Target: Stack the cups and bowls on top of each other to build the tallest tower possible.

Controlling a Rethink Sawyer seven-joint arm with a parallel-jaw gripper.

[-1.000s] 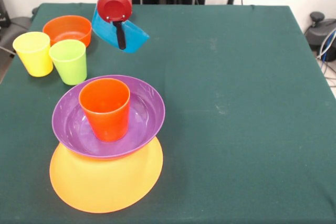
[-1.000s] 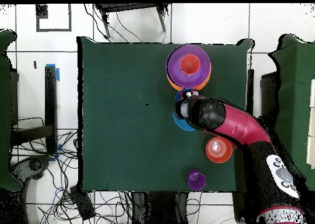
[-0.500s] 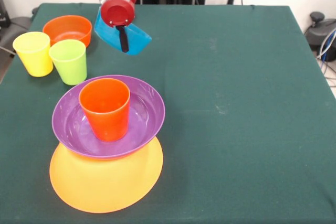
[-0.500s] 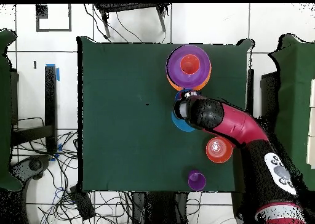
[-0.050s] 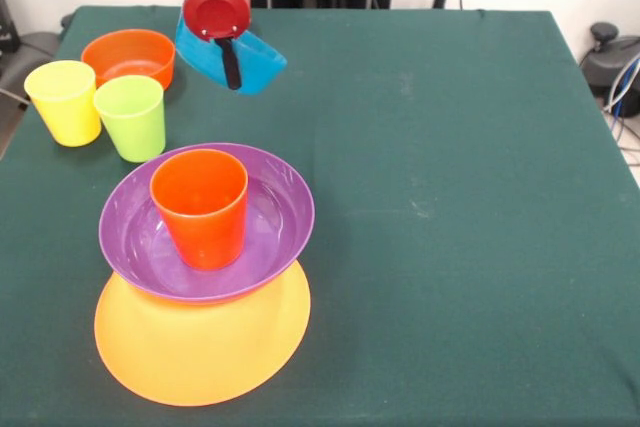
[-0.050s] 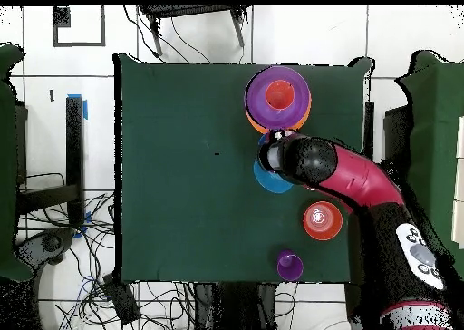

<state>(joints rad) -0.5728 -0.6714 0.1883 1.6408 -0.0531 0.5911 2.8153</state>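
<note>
Where the arm comes down at the far side of the green table (image 5: 450, 247), the gripper (image 5: 231, 65) holds a light blue bowl (image 5: 250, 65), tilted, one black finger (image 5: 231, 62) lying across its rim; the second finger is hidden, but the bowl hangs clamped in its grip.

Items, placed from the gripper in the front view:
- Orange bowl (image 5: 128, 55): to the left, close by, upright on the table.
- Green cup (image 5: 131, 117): left and nearer the camera, upright.
- Yellow cup (image 5: 64, 101): further left, just beside the green cup.
- Tower: nearer the camera, below the gripper in the picture. A big yellow-orange bowl (image 5: 200, 352) sits at the bottom, a wide purple bowl (image 5: 275, 212) rests on it, and an orange-red cup (image 5: 200, 205) stands upright inside the purple bowl.

Overhead view:
- Red and black arm (image 6: 362, 186) reaches over the table, its end above the light blue bowl (image 6: 269, 179), just beside the tower.
- Purple cup (image 6: 290, 265): well apart from the gripper, near the table edge by the robot's base.
- The orange bowl (image 6: 322, 220) lies between the purple cup and the arm.
</note>
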